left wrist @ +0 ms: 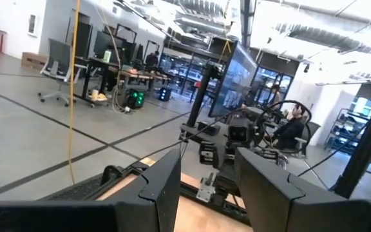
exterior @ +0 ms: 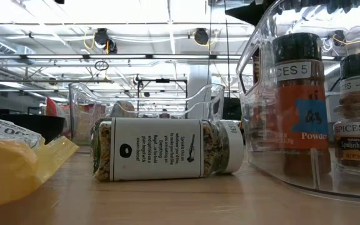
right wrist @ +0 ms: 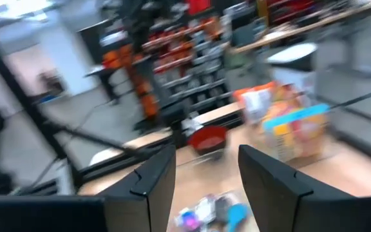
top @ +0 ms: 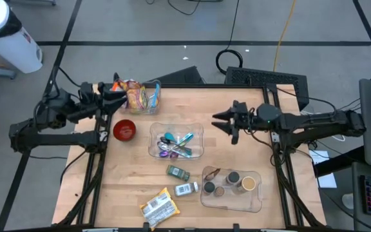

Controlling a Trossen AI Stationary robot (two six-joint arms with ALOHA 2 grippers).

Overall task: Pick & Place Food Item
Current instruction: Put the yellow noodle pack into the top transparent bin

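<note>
On the wooden table [top: 127, 174], a snack packet [top: 158, 206] lies at six o'clock, untouched. Both the left gripper [top: 116, 94] and right gripper [top: 219, 120] hover empty, fingers parted; reaching down comes next.

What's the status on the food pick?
Left gripper open, by snack bin. Right gripper open, empty, above the table right of utensil tray. Snack bar untouched at front edge.

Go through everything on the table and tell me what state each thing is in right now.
Left pincer: open, empty, beside snack bin.
Right pincer: open, empty, above bare table.
Snack bin: filled.
Red bowl: upright.
Utensil tray: holds utensils.
Spice jar: lying down, capped.
Spice bin: jars upright.
</note>
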